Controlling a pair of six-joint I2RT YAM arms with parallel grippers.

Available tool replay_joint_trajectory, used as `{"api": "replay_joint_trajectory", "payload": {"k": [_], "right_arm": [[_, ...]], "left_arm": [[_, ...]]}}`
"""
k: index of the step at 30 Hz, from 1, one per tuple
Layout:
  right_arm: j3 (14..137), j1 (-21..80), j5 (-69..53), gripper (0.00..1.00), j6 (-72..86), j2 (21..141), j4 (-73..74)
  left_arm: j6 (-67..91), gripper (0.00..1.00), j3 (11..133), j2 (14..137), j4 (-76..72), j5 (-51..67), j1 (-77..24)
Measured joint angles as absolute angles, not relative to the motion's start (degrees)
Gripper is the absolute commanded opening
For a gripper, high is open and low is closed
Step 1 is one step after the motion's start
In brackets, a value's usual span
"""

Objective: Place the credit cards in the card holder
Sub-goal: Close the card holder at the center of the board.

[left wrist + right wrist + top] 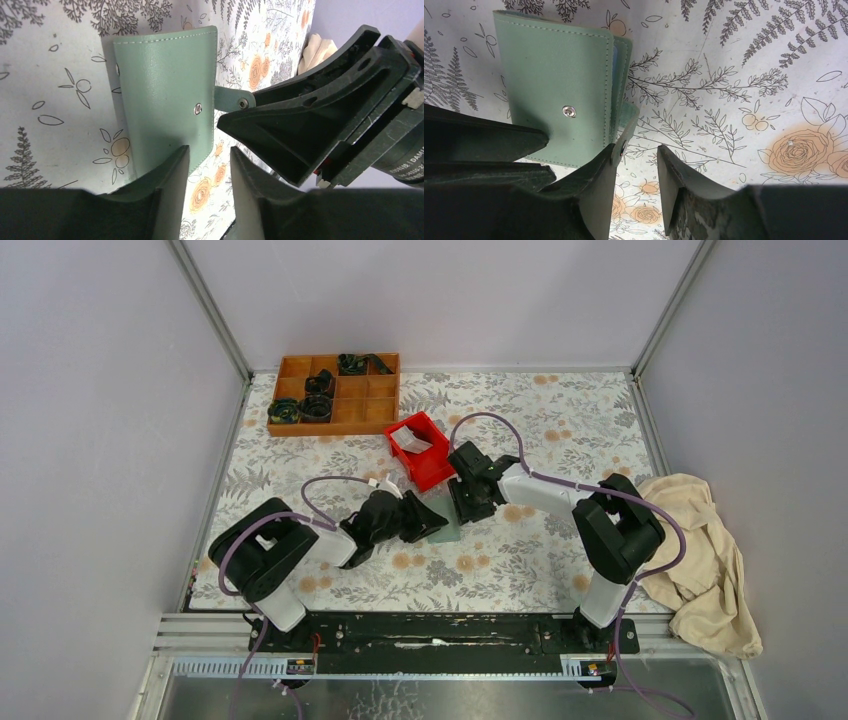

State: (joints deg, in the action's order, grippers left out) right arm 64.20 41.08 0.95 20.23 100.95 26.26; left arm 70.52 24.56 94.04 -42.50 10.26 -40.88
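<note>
The card holder (165, 95) is a sage-green wallet lying folded shut on the floral table, its snap showing. Its strap tab (231, 99) sticks out sideways, unfastened. In the top view the holder (447, 531) lies between the two grippers. My left gripper (210, 160) is open over the holder's corner, with only table between its fingers. My right gripper (636, 155) is open too, and the strap tab (626, 125) rests against the tip of one finger. The credit cards are hidden; only a thin pale edge shows between the holder's (556, 85) leaves.
A red bin (432, 476) with a whitish item I cannot identify stands just behind the grippers. A wooden compartment tray (330, 428) holding black parts sits at the back left. A beige cloth (700, 560) lies off the table's right edge.
</note>
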Motion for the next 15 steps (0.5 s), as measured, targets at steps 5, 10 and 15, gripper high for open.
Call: {"api": "replay_joint_trajectory", "payload": {"k": [5,10,15], "right_arm": [[64.66,41.08,0.93,0.43,20.25,100.95,26.26],[66.28,41.06,0.91,0.43,20.23,100.97,26.30],[68.34,41.06,0.91,0.43,20.21,101.01,26.22]], "left_arm": [[70.70,0.30,24.49,94.67,-42.52,10.55,-40.88],[70.59,0.25,24.29,94.67,-42.22,10.57,-40.91],[70.17,0.20,24.29,95.07,-41.04,10.76,-40.88]]}}
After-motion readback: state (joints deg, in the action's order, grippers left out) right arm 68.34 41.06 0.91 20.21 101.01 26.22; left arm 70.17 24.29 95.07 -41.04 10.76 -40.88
